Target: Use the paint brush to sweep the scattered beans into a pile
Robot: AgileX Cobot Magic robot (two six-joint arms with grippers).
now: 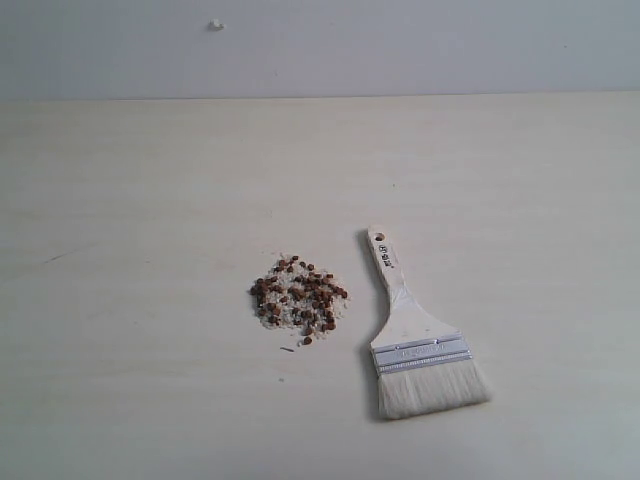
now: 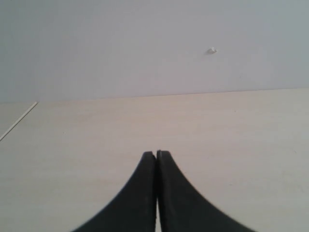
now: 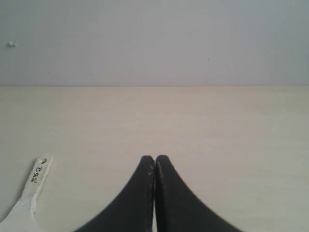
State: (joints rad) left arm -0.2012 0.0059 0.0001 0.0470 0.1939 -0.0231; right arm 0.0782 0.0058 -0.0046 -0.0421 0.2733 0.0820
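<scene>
The reddish-brown beans (image 1: 299,293) lie gathered in a small heap mixed with whitish grains, near the middle of the pale table. To their right the paint brush (image 1: 415,340) lies flat, bristles toward the camera and handle hole pointing away. Neither arm shows in the exterior view. In the left wrist view my left gripper (image 2: 156,153) is shut with nothing between its black fingers, over bare table. My right gripper (image 3: 154,158) is also shut and empty; the end of the brush handle (image 3: 36,179) lies beside it, apart from the fingers.
The pale wooden table (image 1: 150,200) runs back to a plain grey wall with a small white fleck (image 1: 216,25). A table seam or edge (image 2: 19,120) shows in the left wrist view.
</scene>
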